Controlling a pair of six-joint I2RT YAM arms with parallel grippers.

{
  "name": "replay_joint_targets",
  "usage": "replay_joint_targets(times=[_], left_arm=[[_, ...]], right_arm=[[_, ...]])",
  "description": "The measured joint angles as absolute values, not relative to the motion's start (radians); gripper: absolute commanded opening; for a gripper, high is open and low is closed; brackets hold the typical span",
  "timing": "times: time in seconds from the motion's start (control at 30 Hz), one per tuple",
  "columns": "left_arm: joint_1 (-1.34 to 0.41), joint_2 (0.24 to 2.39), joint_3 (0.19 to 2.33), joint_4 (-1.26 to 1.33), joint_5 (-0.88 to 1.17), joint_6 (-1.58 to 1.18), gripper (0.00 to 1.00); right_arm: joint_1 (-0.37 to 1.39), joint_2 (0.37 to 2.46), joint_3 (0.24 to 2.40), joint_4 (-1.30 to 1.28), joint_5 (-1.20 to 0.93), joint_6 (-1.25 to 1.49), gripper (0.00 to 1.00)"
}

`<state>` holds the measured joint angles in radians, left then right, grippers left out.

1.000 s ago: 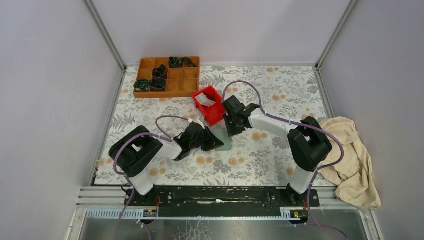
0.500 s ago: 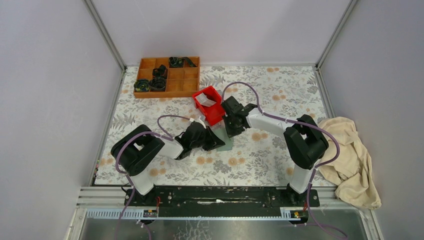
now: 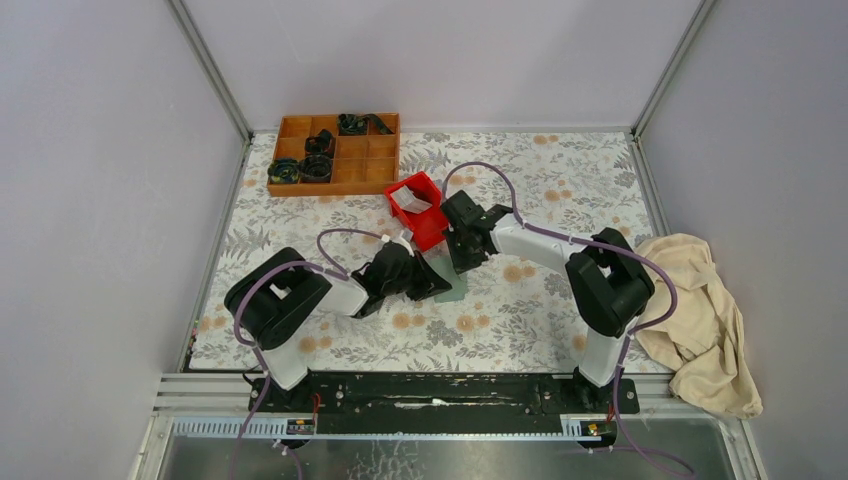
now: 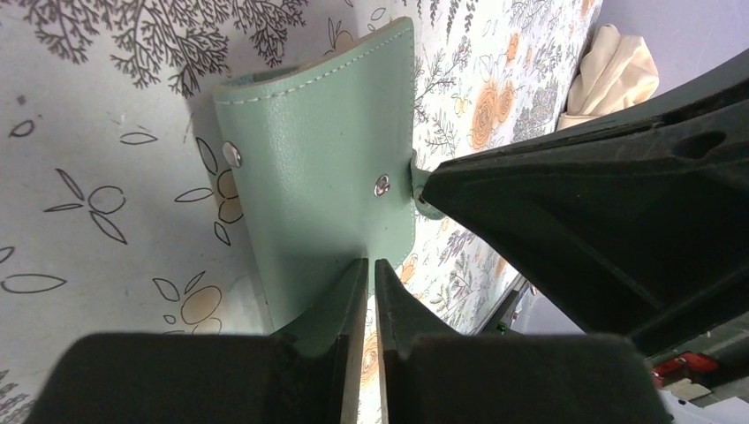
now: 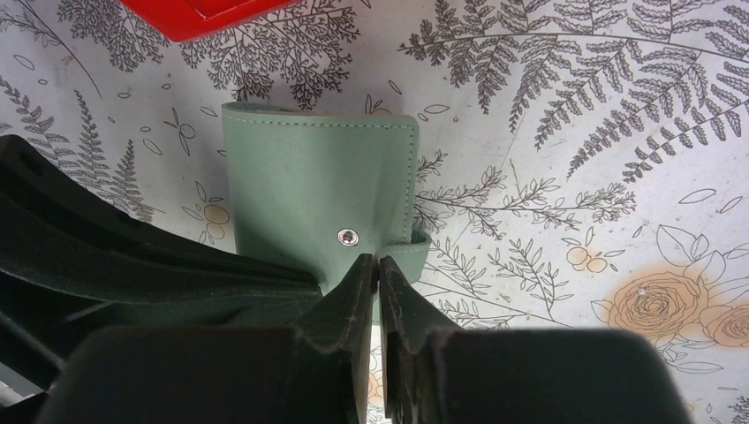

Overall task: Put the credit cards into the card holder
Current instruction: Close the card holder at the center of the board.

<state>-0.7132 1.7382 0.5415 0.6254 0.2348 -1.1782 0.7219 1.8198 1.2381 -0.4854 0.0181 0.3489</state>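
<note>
1 overhead view looks down from behind — 2 close wrist views share the card holder [image 4: 318, 177].

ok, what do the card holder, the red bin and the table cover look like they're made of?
The card holder is likely faux leather, though it could be real. It is matte sage green with a fine grain, a stitched edge and metal snaps. The red bin is probably moulded plastic, smooth and uniform in colour. The table cover is printed cloth or vinyl, can't tell which, with a flat floral pattern.

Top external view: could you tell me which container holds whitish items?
The red plastic bin, just beyond the sage-green bifold card holder; the brown wooden compartment tray holds dark items.
</note>
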Motion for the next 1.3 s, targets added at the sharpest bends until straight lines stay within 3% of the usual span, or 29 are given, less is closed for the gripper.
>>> replay_joint_targets(times=[0.23, 1.3], left_arm=[[-0.712, 1.747, 0.55, 0.625, 0.242, -1.175, 0.14], [-0.699, 1.787, 0.582, 0.635, 0.3, -1.168, 0.15]], right_arm=[[0.722, 1.849, 1.264, -0.489, 0.022, 0.348, 0.0], [0.751, 1.922, 1.353, -0.53, 0.07, 0.34, 0.0]])
